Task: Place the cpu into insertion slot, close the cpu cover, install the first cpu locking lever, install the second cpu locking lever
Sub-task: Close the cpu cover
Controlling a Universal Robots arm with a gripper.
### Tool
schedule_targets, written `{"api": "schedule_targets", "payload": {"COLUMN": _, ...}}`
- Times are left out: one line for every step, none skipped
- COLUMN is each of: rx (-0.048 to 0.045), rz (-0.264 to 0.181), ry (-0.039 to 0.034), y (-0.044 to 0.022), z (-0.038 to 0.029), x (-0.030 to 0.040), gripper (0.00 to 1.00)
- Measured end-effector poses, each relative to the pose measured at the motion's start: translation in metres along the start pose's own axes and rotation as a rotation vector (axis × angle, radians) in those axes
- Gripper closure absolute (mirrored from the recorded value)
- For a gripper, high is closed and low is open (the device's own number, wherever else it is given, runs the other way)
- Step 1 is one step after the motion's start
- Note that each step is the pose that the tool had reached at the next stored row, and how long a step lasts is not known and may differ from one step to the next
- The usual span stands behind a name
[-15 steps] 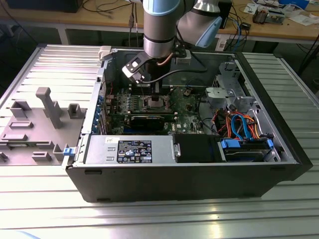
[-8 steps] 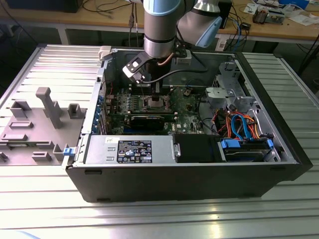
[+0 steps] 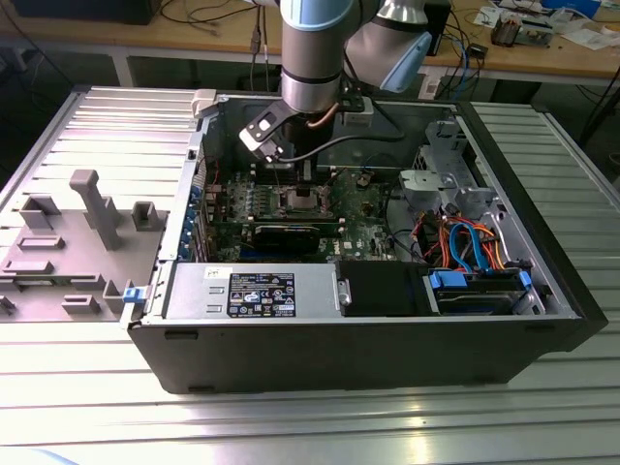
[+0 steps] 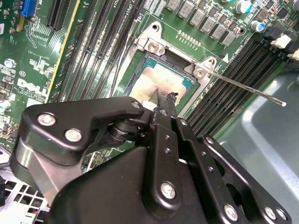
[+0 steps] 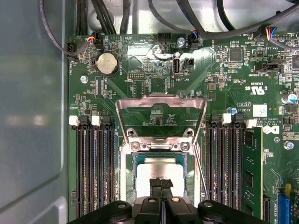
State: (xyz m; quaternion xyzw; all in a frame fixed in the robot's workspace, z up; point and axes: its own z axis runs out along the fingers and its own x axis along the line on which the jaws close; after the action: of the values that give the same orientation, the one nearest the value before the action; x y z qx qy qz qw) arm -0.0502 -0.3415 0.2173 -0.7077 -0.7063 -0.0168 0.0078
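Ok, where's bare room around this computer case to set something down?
The ribbed table in front of the case is bare. A grey fixture sits at the exterior view's left. Inside is crowded: cables, and the claw over the cpu.

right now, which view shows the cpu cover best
The first wrist view: the cpu cover is swung open, its whole silver frame and window visible beyond the cpu. In the second wrist view and the exterior view I cannot make it out.

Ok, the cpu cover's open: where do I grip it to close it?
Probably grip the cpu cover by its free bar, the edge farthest from its hinge at the insertion slot. Come from the coin battery side: the frame is thin and leans back that way.
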Motion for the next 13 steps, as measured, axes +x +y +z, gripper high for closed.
{"api": "schedule_targets", "payload": {"rx": 0.0001, "rz": 0.0, "ry": 0.0, "y": 0.0002, "z": 0.0, "x": 0.0, "gripper": 0.89}}
{"api": "schedule_targets", "payload": {"rx": 0.0002, "rz": 0.0, "ry": 0.0, "y": 0.0003, "z": 0.0, "x": 0.0, "gripper": 0.89}}
{"api": "schedule_targets", "payload": {"rx": 0.0003, "rz": 0.0, "ry": 0.0, "y": 0.0005, "z": 0.0, "x": 0.0, "gripper": 0.89}}
{"api": "schedule_targets", "payload": {"rx": 0.0004, "rz": 0.0, "ry": 0.0, "y": 0.0007, "z": 0.0, "x": 0.0, "gripper": 0.89}}
{"api": "schedule_targets", "payload": {"rx": 0.0005, "rz": 0.0, "ry": 0.0, "y": 0.0008, "z": 0.0, "x": 0.0, "gripper": 0.89}}
{"api": "schedule_targets", "payload": {"rx": 0.0005, "rz": 0.0, "ry": 0.0, "y": 0.001, "z": 0.0, "x": 0.0, "gripper": 0.89}}
{"api": "schedule_targets", "payload": {"rx": 0.0006, "rz": 0.0, "ry": 0.0, "y": 0.0012, "z": 0.0, "x": 0.0, "gripper": 0.89}}
{"api": "schedule_targets", "payload": {"rx": 0.0008, "rz": 0.0, "ry": 0.0, "y": 0.0014, "z": 0.0, "x": 0.0, "gripper": 0.89}}
{"api": "schedule_targets", "payload": {"rx": 0.0009, "rz": 0.0, "ry": 0.0, "y": 0.0016, "z": 0.0, "x": 0.0, "gripper": 0.89}}
{"api": "schedule_targets", "payload": {"rx": 0.0009, "rz": 0.0, "ry": 0.0, "y": 0.0017, "z": 0.0, "x": 0.0, "gripper": 0.89}}
{"api": "schedule_targets", "payload": {"rx": 0.001, "rz": 0.0, "ry": 0.0, "y": 0.0019, "z": 0.0, "x": 0.0, "gripper": 0.89}}
{"api": "schedule_targets", "payload": {"rx": 0.001, "rz": 0.0, "ry": 0.0, "y": 0.0019, "z": 0.0, "x": 0.0, "gripper": 0.89}}
{"api": "schedule_targets", "payload": {"rx": 0.0011, "rz": 0.0, "ry": 0.0, "y": 0.0019, "z": -0.0002, "x": 0.0001, "gripper": 0.89}}
